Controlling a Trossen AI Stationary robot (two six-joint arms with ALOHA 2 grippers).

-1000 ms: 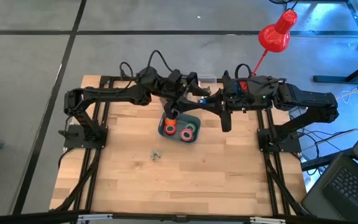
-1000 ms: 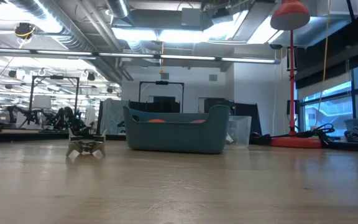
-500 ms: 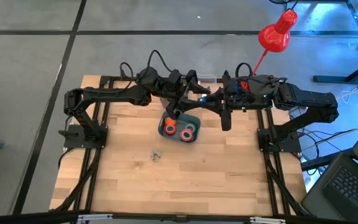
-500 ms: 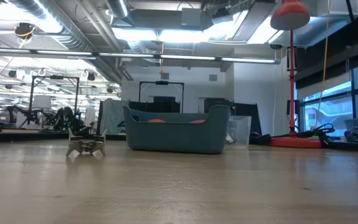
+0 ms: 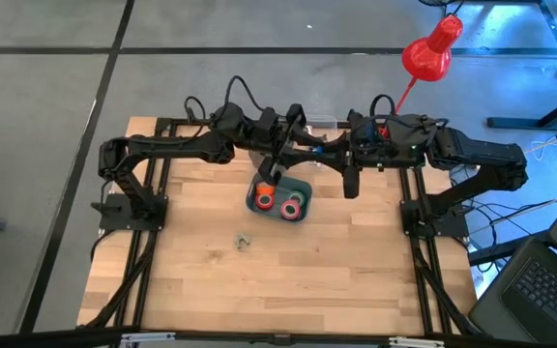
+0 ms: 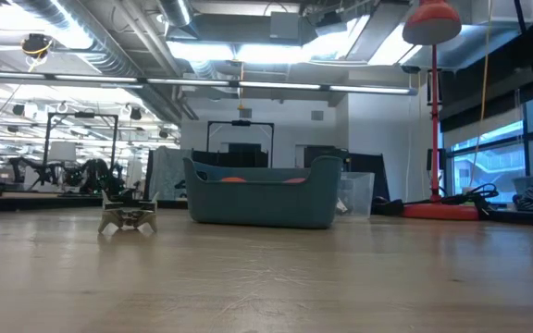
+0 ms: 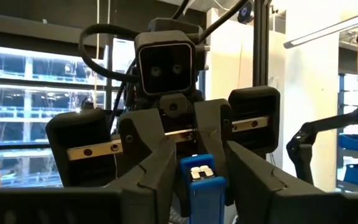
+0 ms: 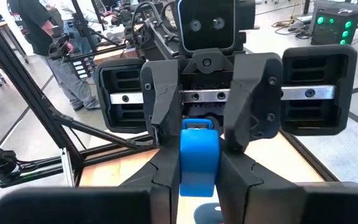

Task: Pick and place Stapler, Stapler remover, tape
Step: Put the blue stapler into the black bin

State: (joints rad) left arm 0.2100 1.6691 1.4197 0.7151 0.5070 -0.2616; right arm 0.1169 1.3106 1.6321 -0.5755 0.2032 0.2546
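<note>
Above the teal bin (image 5: 279, 201) I have both grippers meeting: right gripper pinches the blue stapler (image 8: 199, 157) and left gripper is closing on it. Tape rolls (image 5: 278, 203) sit inside the bin; staple remover (image 5: 244, 242) lies just before it.

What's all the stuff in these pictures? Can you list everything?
blue stapler: one, blue, in the air between both grippers
ring-shaped tape rolls: three seen, orange, green, red, inside the bin
teal plastic bin: one, teal, mid-table
small metal staple remover: one, silvery, on the table beside the bin
wooden table: one, pale
red lamp: one, beyond the table
left gripper: dark, fingers closing on the stapler
right gripper: dark, fingers on the stapler
</note>
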